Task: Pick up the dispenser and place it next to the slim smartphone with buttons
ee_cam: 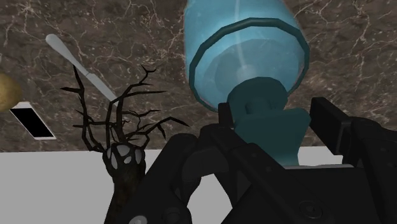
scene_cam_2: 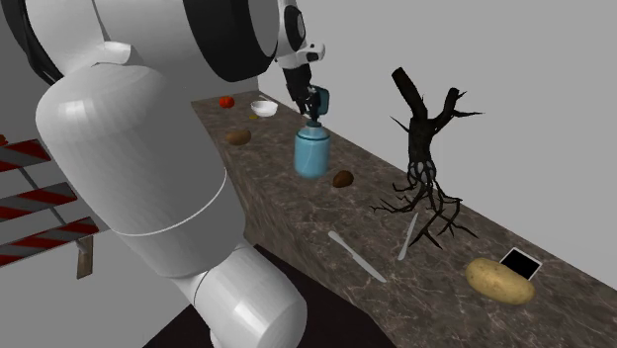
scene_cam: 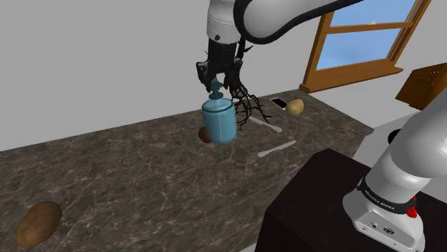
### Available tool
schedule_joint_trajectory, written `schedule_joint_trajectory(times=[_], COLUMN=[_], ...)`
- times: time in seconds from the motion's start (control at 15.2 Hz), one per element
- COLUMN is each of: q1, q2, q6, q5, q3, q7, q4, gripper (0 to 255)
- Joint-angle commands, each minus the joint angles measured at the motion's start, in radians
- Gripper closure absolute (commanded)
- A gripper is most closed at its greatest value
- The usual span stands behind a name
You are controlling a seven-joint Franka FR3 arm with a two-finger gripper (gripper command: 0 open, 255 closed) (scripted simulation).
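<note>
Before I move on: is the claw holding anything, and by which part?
Yes, the black claw grips the light blue translucent dispenser bottle by its teal pump head.

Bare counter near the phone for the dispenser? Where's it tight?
Free: counter past the potato and smartphone, toward the window-side end; also the strip between potato and the front knife. Tight: black tree roots and the second knife crowd the smartphone's other side.
</note>
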Motion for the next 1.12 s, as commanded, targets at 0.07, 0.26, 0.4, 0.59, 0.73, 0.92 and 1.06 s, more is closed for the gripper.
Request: schedule_joint_trajectory(times=[0.07, 0.26, 0.4, 0.59, 0.73, 0.92, 1.06], q1=[0.000, 0.000, -0.001, -0.001, -0.001, -0.002, -0.003], q2=[-0.002, -0.005, -0.005, -0.004, -0.003, 0.002, 0.007], q6=[-0.041, -0.080, -0.106, -0.145, -0.172, -0.212, -0.239], q5=[0.004, 0.009, 0.011, 0.013, 0.014, 0.013, 0.012], q3=[-0.001, -0.003, -0.004, -0.005, -0.005, -0.005, -0.004], q7=[-0.009, -0.018, -0.023, -0.031, -0.035, -0.040, -0.043], q4=[0.041, 0.078, 0.104, 0.145, 0.173, 0.218, 0.249], gripper=[255, 255, 255, 255, 255, 255, 255])
